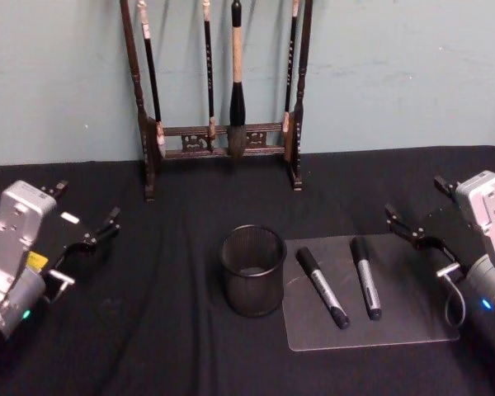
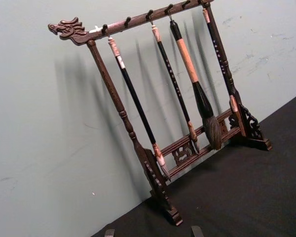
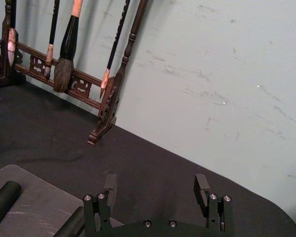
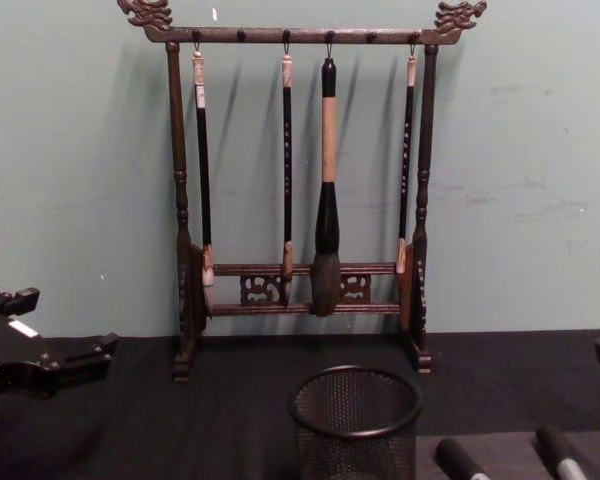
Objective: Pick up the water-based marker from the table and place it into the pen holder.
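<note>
1. Head view: the left gripper (image 1: 87, 206) sits at the left edge above the black table (image 1: 148, 330). Its fingers are spread wide with nothing between them. The chest view shows the same open jaws (image 4: 65, 322) low on the left.
2. To the right and farther back, a dark wooden brush rack (image 1: 223, 129) stands against the wall. Several brushes hang from it.
3. Near the middle of the table the pen holder (image 1: 253, 289) stands upright, a black mesh cup with nothing visible inside. In the chest view it (image 4: 355, 450) stands nearer than the rack.
4. Just right of the holder a flat grey mat (image 1: 412, 305) lies on the cloth, its left edge almost touching the cup.
5. Two dark markers lie on the mat, side by side and apart, both running near to far. The left marker (image 1: 322, 287) tilts slightly, with its far end toward the holder. The right marker (image 1: 365, 277) lies straighter. I cannot tell which one is the water-based marker.
6. The right gripper (image 1: 414, 198) is at the right edge, beyond the mat's far right corner. Its fingers are spread and empty. Both markers lie to its left and nearer, touched by neither finger. In the right wrist view the open gripper (image 3: 156, 186) frames bare cloth, and the marker ends lie off to one side.
</note>
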### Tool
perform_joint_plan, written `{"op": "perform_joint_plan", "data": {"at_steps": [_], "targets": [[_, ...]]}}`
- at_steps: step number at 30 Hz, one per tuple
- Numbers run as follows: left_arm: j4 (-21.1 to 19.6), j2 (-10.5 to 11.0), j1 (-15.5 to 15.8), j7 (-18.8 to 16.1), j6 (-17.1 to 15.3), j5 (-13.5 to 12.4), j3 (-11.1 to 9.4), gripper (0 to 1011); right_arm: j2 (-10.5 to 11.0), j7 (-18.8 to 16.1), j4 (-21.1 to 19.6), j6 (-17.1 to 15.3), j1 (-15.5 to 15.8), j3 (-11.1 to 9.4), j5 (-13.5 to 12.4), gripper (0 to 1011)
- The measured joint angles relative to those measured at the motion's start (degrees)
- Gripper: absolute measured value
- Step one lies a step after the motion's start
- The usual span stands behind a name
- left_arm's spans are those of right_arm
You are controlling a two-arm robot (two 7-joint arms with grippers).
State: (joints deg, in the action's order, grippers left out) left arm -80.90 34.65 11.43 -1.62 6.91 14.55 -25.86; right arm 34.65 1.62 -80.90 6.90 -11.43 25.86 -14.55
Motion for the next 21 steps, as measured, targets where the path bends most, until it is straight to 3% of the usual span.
{"op": "perform_joint_plan", "data": {"at_steps": [21], "targets": [[0.00, 0.00, 0.00, 0.00, 0.00, 0.00, 0.00, 1001, 0.00, 0.00, 0.00, 0.00, 0.00, 0.00, 0.00, 1002]]}}
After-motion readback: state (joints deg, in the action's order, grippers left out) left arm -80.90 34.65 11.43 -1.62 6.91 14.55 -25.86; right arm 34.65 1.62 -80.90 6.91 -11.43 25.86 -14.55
